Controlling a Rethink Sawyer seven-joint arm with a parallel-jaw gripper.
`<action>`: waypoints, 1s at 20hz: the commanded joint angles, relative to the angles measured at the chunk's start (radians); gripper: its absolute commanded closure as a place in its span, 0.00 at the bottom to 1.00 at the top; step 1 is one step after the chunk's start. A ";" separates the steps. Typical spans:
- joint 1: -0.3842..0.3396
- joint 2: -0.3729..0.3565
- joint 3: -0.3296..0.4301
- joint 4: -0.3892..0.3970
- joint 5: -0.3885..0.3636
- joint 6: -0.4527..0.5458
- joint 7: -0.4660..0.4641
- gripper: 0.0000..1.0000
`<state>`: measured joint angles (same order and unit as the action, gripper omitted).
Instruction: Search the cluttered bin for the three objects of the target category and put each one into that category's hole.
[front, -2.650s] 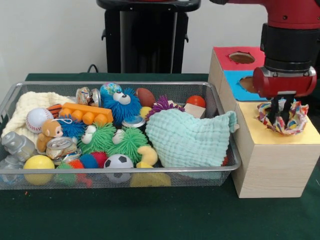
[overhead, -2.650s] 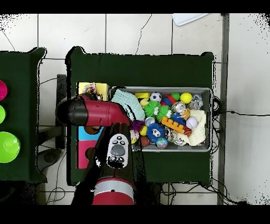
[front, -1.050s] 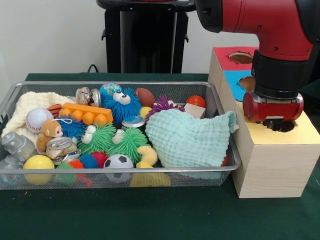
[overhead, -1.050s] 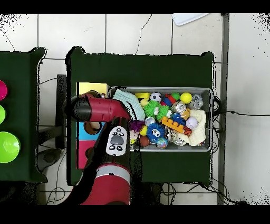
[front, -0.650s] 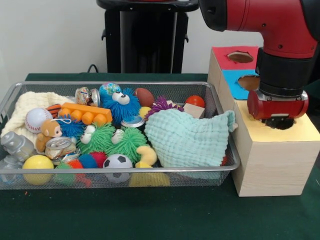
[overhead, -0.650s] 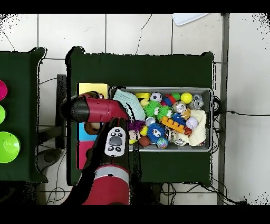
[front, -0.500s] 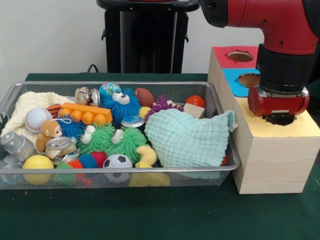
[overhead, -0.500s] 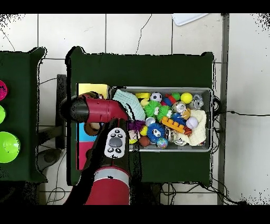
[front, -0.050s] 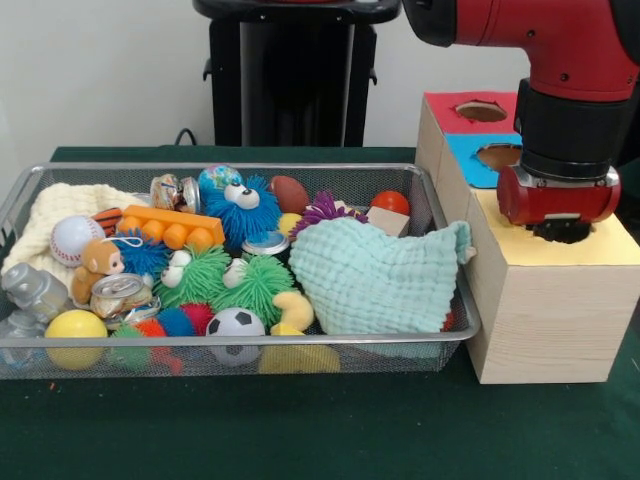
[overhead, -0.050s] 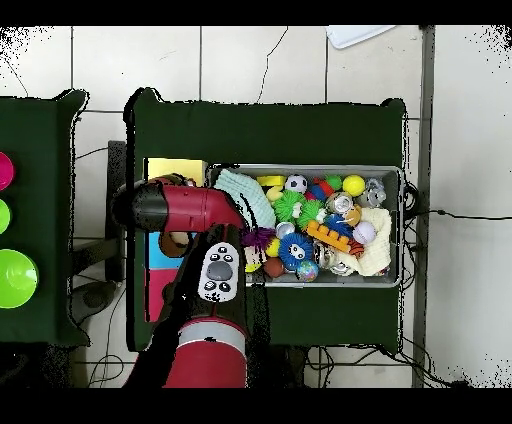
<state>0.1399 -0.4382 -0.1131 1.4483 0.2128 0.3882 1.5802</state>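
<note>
Glossy red arm (front, -0.050s: 560, 40), black wrist band, red end housing; grey button panel (overhead, -0.050s: 219, 273) on upper link.

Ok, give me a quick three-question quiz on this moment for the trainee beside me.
1. True or false: the pincer is down in the hole of the yellow section of the wooden box.
2. Which toy lies against the front wall of the wire bin in the front view? A) soccer ball B) toy car C) rubber duck
3. Fill in: the mint cloth lies at the end of the bin nearest the ____.

Key: 1 true; 2 A; 3 wooden box.
</note>
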 joint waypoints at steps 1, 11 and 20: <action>-0.041 -0.170 -0.016 0.071 -0.024 0.373 0.104 0.00; -0.048 -0.164 -0.004 0.057 -0.031 0.353 0.095 1.00; -0.062 -0.184 0.016 0.073 -0.048 0.371 0.098 1.00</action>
<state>0.1139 -0.5897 -0.1172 1.4562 0.2017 0.6284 1.5798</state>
